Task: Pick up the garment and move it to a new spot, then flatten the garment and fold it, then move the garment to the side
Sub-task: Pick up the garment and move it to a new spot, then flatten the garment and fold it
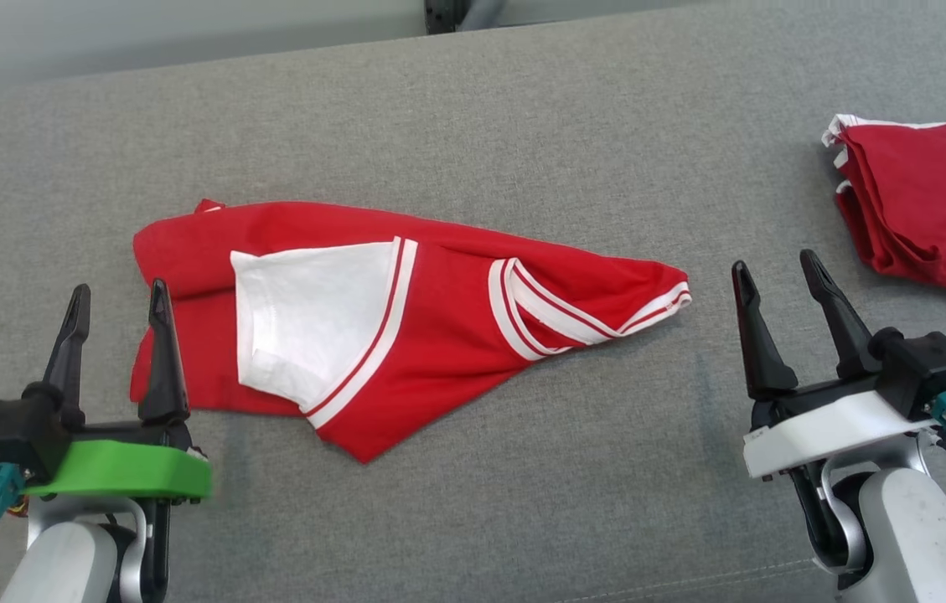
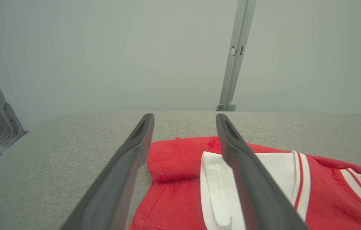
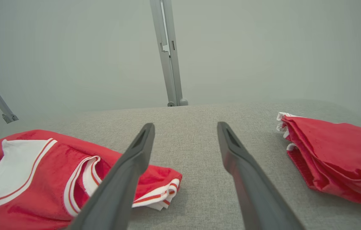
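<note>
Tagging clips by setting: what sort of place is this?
Probably a robot test rig, not a home: grey fabric-covered work surface, bare grey metal frame post against a plain pale wall, folded red garment set aside.

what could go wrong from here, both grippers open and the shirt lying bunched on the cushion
1. The red and white shirt lies doubled over, with its white sleeve folded on top. The left gripper, open at the shirt's left edge, may pinch several layers at once, and the shirt would then not spread flat.
2. The right gripper stands open between the shirt's trimmed end and the folded red garment. A wide sweep there could knock that pile apart.
</note>
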You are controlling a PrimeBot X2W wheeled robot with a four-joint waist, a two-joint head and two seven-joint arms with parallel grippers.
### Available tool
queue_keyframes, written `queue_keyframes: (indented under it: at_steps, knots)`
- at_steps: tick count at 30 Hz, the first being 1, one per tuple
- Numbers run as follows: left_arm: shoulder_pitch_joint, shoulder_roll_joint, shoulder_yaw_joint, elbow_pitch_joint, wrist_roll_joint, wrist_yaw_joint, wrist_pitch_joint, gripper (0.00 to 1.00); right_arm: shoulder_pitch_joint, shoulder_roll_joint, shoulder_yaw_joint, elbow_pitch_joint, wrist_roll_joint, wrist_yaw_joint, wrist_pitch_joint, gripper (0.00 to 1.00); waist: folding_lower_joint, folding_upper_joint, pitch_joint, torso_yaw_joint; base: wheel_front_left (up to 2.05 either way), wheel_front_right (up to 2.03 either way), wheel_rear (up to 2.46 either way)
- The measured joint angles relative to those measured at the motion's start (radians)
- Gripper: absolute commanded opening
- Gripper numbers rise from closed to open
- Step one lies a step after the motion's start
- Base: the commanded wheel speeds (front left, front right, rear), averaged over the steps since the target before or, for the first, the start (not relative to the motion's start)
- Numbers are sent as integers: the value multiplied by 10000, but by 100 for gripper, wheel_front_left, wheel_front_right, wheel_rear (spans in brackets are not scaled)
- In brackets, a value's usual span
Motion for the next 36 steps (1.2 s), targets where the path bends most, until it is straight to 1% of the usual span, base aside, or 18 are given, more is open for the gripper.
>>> queue_keyframes:
  at_steps: [8,19,26,36]
  knots:
    - [853,132,-128,-706,19,27,0,100,584,-196,151,-163,-21,0,268,100,0,0,-757,284,0,0,0]
    - [1835,326,-431,-1195,48,186,401,100,1335,-353,211,-729,12,0,700,100,0,0,-1619,250,0,0,0]
    - [1943,414,-447,-1342,67,291,520,100,1470,-343,173,-951,23,0,805,100,0,0,-1695,235,0,0,0]
    - [1927,445,-500,-1352,75,332,525,100,1469,-322,140,-1012,23,0,805,100,0,0,-1586,302,0,0,0]
